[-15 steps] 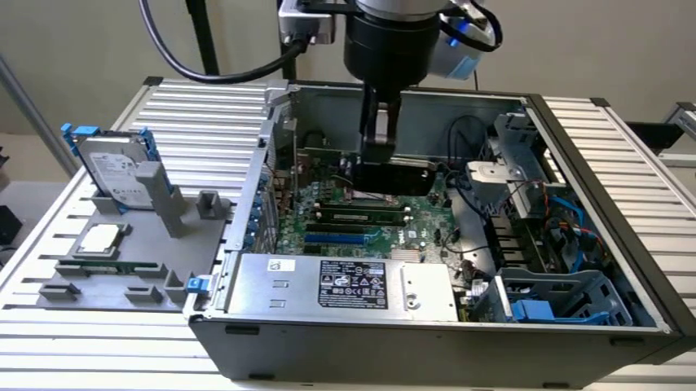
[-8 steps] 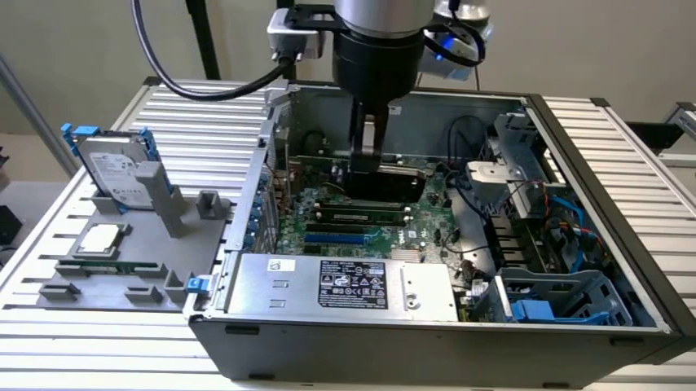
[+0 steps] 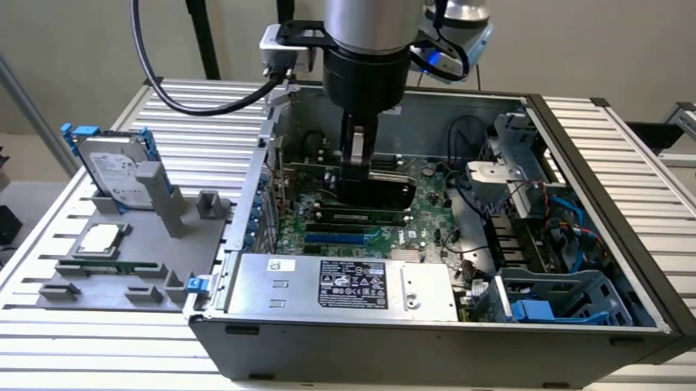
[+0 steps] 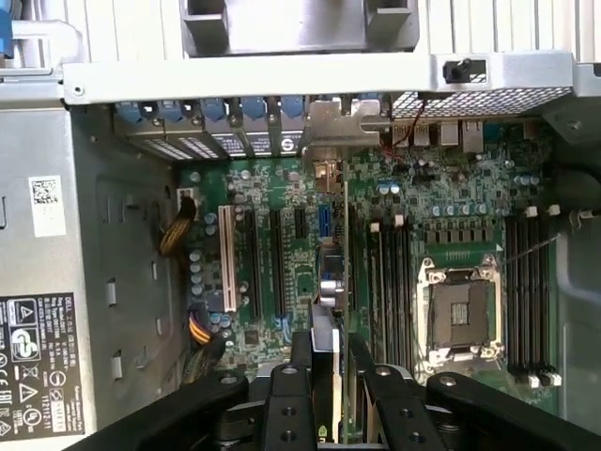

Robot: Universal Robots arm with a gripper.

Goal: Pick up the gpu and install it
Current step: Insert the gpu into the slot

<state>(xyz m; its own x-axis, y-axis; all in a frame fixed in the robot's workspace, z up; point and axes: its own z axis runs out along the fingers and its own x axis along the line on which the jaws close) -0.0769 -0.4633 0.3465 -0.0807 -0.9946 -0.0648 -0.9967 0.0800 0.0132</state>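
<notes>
Pincer [image 3: 357,169] is clamped on the gpu [image 3: 379,193], a thin card w/ black face, held on edge low over the green mobo [image 3: 426,213] inside the open grey metal case [image 3: 609,155]. Can't tell if it's seated. PSU label [image 3: 354,285] is black w/ white cert marks, text too small to read. In the wrist view the card sits between slots, w/ little room either side. Silver hdd [image 3: 114,175] w/ blue rails stands well apart on the ribbed tabletop [image 3: 201,122].

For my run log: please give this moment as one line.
gripper: shut on gpu | gpu: on edge at motherboard | place: inside case
</notes>
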